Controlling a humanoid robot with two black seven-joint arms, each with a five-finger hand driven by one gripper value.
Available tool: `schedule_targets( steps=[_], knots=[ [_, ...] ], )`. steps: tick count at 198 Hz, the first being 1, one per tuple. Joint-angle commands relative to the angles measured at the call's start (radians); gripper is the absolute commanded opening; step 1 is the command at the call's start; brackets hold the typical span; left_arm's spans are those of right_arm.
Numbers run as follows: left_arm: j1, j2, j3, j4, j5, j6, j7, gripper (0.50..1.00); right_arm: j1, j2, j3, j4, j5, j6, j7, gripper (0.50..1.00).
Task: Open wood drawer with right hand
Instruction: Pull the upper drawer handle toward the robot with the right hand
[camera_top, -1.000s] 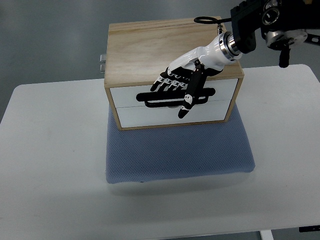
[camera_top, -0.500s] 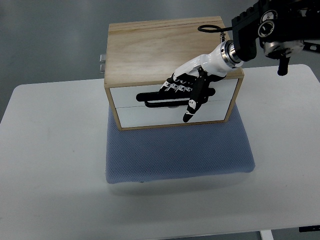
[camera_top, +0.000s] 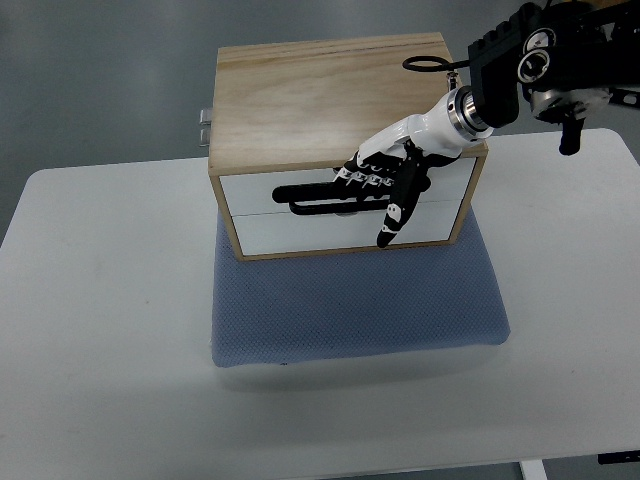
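Observation:
A light wood drawer box (camera_top: 320, 100) stands on a blue mat (camera_top: 360, 300). Its white front (camera_top: 255, 190) faces me and is split into two drawers, both flush with the frame. A black bar handle (camera_top: 312, 197) runs across the upper drawer. My right hand (camera_top: 385, 185), white and black, reaches down from the upper right over the box's front edge. Its fingers (camera_top: 362, 176) curl over the right part of the handle and its thumb (camera_top: 388, 228) points down across the lower drawer front. The handle's right end shows just past the hand.
The mat lies on a white table (camera_top: 100, 300) with bare surface to the left, right and front. A small metal fitting (camera_top: 204, 125) sticks out of the box's left side. The right forearm (camera_top: 540, 60) hangs to the right of the box.
My right hand has slid to the right along the handle. The drawer fronts have not moved.

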Motion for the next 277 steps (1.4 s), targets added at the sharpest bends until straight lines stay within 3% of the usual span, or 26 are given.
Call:
schedule_targets(
  steps=[1, 88, 179, 277],
  knots=[
    [0.000, 0.000, 0.000, 0.001, 0.000, 0.000, 0.000, 1.000, 0.000, 0.001, -0.001, 0.000, -0.001, 0.003, 0.000, 0.940],
    [0.000, 0.000, 0.000, 0.001, 0.000, 0.000, 0.000, 1.000, 0.011, -0.002, -0.015, 0.051, -0.001, 0.019, -0.003, 0.940],
    [0.000, 0.000, 0.000, -0.001, 0.000, 0.000, 0.000, 1.000, 0.061, -0.031, -0.015, 0.124, -0.001, 0.163, -0.017, 0.942],
    [0.000, 0.000, 0.000, -0.001, 0.000, 0.000, 0.000, 1.000, 0.084, -0.063, -0.021, 0.190, -0.001, 0.163, -0.017, 0.942]
  ],
)
